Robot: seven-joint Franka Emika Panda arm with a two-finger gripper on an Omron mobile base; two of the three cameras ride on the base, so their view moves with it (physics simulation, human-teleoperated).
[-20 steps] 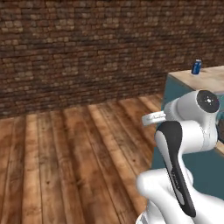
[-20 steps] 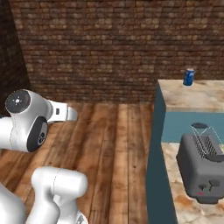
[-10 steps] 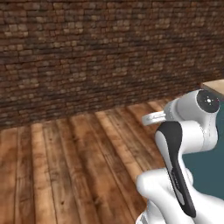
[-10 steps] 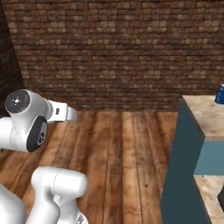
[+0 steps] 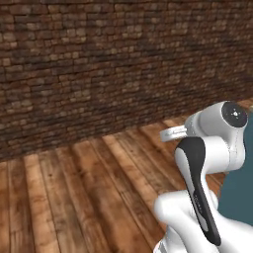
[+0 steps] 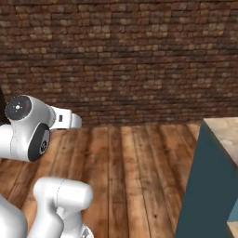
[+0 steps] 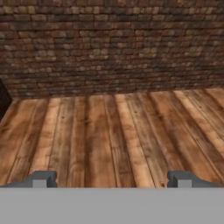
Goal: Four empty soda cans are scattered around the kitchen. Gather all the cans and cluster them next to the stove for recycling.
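Brick, dark and rough, makes up the wall the robot faces, running the whole width of the room behind a floor of warm wooden planks. From where the hand looks, the gripper is spread wide with nothing between its two grey fingertips, aimed out over bare boards toward the wall. On the right side of the right base view stands the corner of a counter with teal sides and a pale stone top; a sliver of the same teal shows at the right edge of the left base view. I cannot tell where the soda cans or the stove are from here; none shows among the boards, the bricks or that counter corner
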